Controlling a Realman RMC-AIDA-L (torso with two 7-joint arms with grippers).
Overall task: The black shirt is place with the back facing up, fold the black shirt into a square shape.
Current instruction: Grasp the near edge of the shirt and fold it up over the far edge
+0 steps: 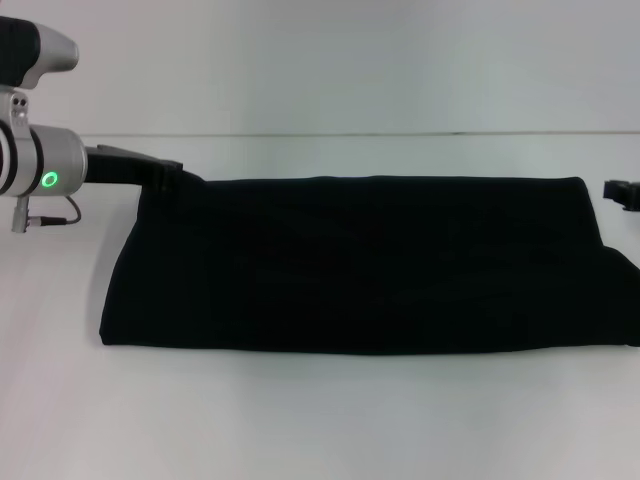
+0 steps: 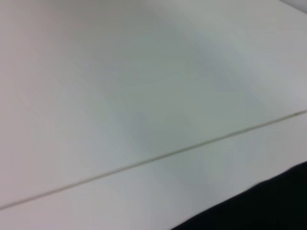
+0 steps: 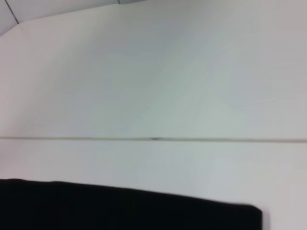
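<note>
The black shirt [image 1: 360,265] lies flat on the white worktop [image 1: 300,420], folded into a long strip running left to right. The left gripper [image 1: 165,172] touches its far left corner. The right gripper [image 1: 622,192] waits just beside the far right corner. I cannot tell if the left one holds cloth. No containers here.

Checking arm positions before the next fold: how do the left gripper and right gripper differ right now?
The left gripper sits at the black shirt's far left corner, reaching the fabric edge; the right gripper sits off the far right corner, apart from the cloth. The left shows its silver wrist with a green light; of the right only a black tip shows at the picture's edge. Both are at the shirt's far edge.
</note>
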